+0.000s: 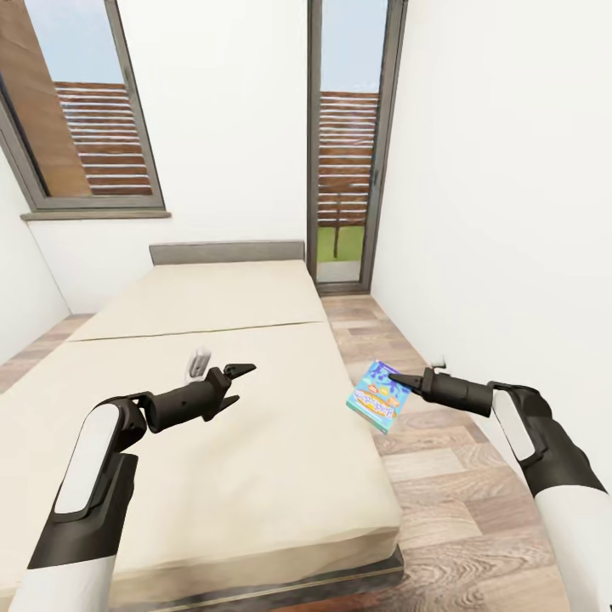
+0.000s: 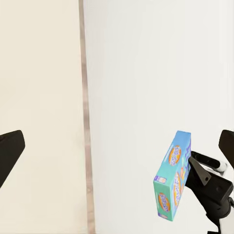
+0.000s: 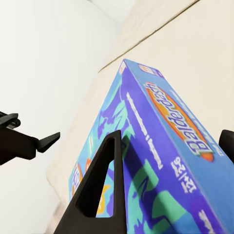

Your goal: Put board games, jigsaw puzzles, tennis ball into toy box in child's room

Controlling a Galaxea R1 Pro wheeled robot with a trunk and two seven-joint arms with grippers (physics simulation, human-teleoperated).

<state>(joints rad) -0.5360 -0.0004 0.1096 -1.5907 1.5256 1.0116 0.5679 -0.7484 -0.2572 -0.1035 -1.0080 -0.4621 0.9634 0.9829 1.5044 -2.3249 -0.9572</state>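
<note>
A blue board game box (image 1: 376, 397) with orange lettering hangs over the wood floor just off the bed's (image 1: 212, 476) right edge, with my right gripper (image 1: 395, 378) shut on its upper end. In the right wrist view the box (image 3: 161, 146) lies between the fingers (image 3: 100, 190). My left gripper (image 1: 242, 384) is open over the middle of the beige mattress, holding nothing. Just beyond it a small white part of the same arm shows. The left wrist view looks past its fingertips (image 2: 9, 151) at the held box (image 2: 173, 178). The table, toy box, jigsaw puzzles and tennis ball are out of view.
White walls close in on the right (image 1: 510, 212) and behind the grey headboard (image 1: 225, 252). A tall grey-framed window (image 1: 344, 144) stands at the far end of the floor strip (image 1: 442, 476) between bed and wall. A second window (image 1: 85, 110) is at the back left.
</note>
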